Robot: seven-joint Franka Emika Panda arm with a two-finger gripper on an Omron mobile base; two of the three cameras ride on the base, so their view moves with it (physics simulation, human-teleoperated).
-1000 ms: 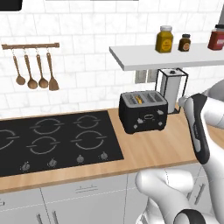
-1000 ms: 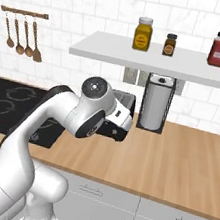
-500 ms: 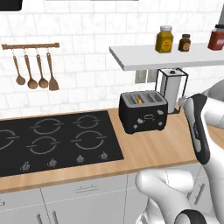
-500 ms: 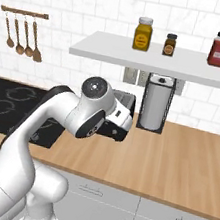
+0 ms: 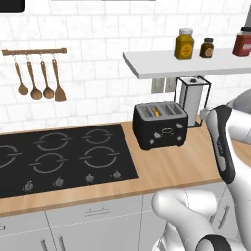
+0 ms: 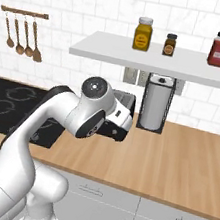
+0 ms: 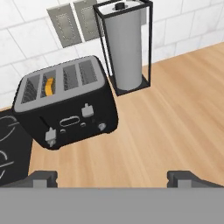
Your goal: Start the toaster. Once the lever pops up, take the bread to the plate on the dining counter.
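Nothing has moved since the earlier frames. Left base view: toaster (image 5: 161, 125) stands on the desk (image 5: 171, 169) beside the cooktop (image 5: 63, 158). Hand view: bread (image 7: 50, 86) sits in a toaster slot; end effector (image 7: 113, 177) gapes wide, holding nothing.

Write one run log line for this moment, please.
pincer: open, holds nothing, apart from toaster | bread: in a toaster slot | lever: pressed already | next: probably wait for lever to pop up

The claw (image 7: 112, 177) hangs in the air, jaws spread wide, gripping nothing.
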